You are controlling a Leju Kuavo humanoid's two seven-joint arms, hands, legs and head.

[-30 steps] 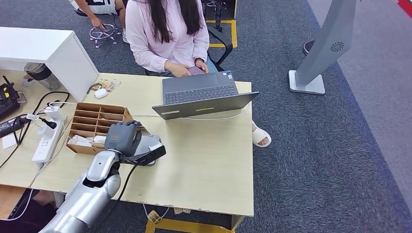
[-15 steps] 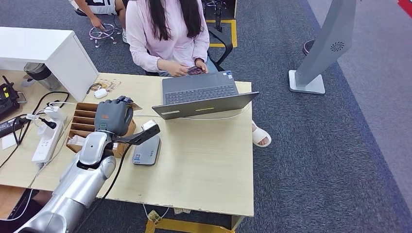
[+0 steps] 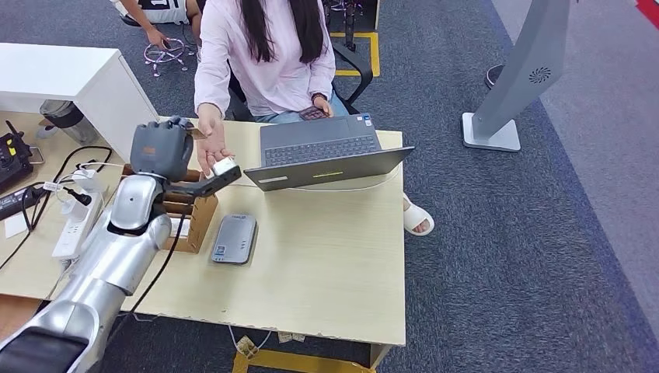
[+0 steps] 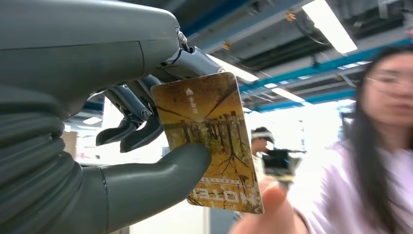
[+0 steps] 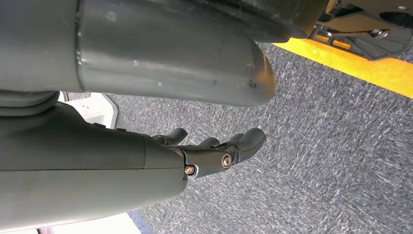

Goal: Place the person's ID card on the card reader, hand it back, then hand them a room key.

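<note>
Our left hand pinches the room key by thumb and fingers, raised beside the person's open hand; card barely visible from the head view. Right hand hangs loosely spread, empty. A second ago we were down at the card reader.

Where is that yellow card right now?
In the left wrist view the card is pinched in the left hand; the head view shows that hand raised beside the person's open palm.

On the table, the card reader lies between the wooden organiser and laptop.
</note>
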